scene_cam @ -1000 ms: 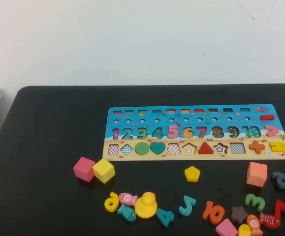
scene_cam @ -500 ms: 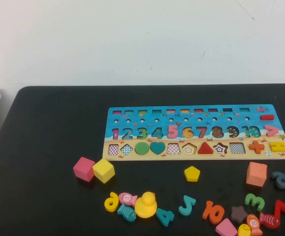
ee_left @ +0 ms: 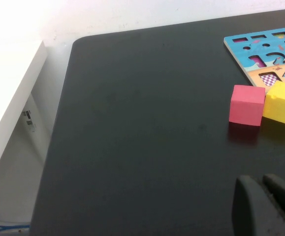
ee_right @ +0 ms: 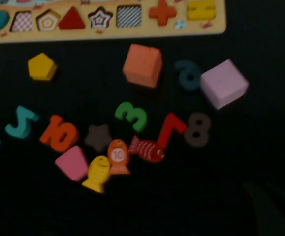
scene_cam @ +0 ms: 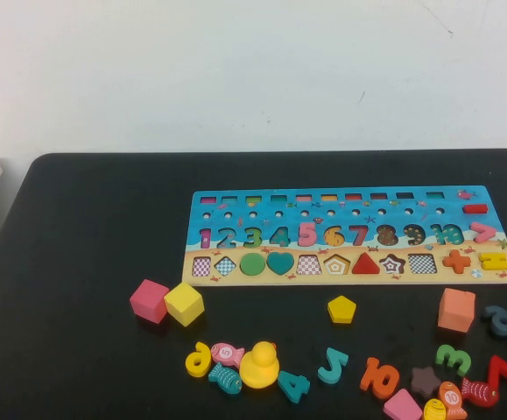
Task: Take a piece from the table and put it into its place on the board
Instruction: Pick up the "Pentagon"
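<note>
Here the piece [scene_cam: 341, 309] lies on the table [scene_cam: 78, 262], apart from both tools, which are closed.

Piece [scene_cam: 341, 309] on table [scene_cam: 78, 262], just before board [scene_cam: 354, 236].

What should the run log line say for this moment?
piece: on table, below board | pentagon slot: empty | left gripper: high over table | right gripper: unseen

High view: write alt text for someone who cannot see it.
A yellow pentagon piece lies on the black table just in front of the long puzzle board, below its empty pentagon slot. Loose numbers, cubes, fish and a yellow duck are scattered nearer the robot. Neither the left gripper nor the right gripper appears here.
</note>
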Controlling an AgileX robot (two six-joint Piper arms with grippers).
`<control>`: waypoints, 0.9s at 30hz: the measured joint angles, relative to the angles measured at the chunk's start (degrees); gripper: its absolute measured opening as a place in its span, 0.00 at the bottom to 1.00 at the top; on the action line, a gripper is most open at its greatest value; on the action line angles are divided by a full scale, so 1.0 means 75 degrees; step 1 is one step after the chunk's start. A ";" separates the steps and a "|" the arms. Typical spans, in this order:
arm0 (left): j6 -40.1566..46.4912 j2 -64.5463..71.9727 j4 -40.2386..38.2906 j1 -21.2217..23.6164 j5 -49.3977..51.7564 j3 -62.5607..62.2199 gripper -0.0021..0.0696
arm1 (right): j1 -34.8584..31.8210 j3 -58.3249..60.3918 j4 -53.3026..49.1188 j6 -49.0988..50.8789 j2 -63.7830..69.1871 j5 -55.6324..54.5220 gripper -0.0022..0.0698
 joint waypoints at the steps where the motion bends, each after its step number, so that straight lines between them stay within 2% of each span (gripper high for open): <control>1: 0.0000 0.0000 0.0000 0.0000 0.0000 0.0000 0.03 | 0.0000 0.0000 0.0215 -0.0122 0.0234 -0.0072 0.06; 7: -0.0012 0.0000 0.0000 0.0000 0.0000 0.0000 0.03 | 0.0000 0.0000 0.2152 -0.1329 0.2070 -0.0764 0.06; 10: -0.0031 0.0000 0.0000 0.0000 0.0000 0.0000 0.03 | 0.0281 0.0000 0.3060 -0.2068 0.2922 -0.1189 0.06; 16: -0.0031 0.0000 0.0000 0.0000 0.0000 0.0000 0.03 | 0.2125 -0.0696 0.3696 -0.2318 0.4432 -0.1706 0.06; 19: -0.0031 0.0000 0.0000 0.0000 0.0000 0.0000 0.03 | 0.3276 -0.1508 0.3247 -0.1722 0.5216 -0.1968 0.06; 22: -0.0031 0.0000 0.0000 0.0000 0.0000 0.0000 0.03 | 0.4053 -0.2440 0.2005 -0.0420 0.6073 -0.1898 0.07; 25: -0.0031 0.0000 0.0000 0.0000 0.0000 0.0000 0.03 | 0.4529 -0.3415 0.0496 0.0920 0.7012 -0.1479 0.13; 27: -0.0031 0.0000 0.0000 0.0000 0.0000 0.0000 0.03 | 0.4772 -0.4088 -0.0449 0.1714 0.7608 -0.1026 0.22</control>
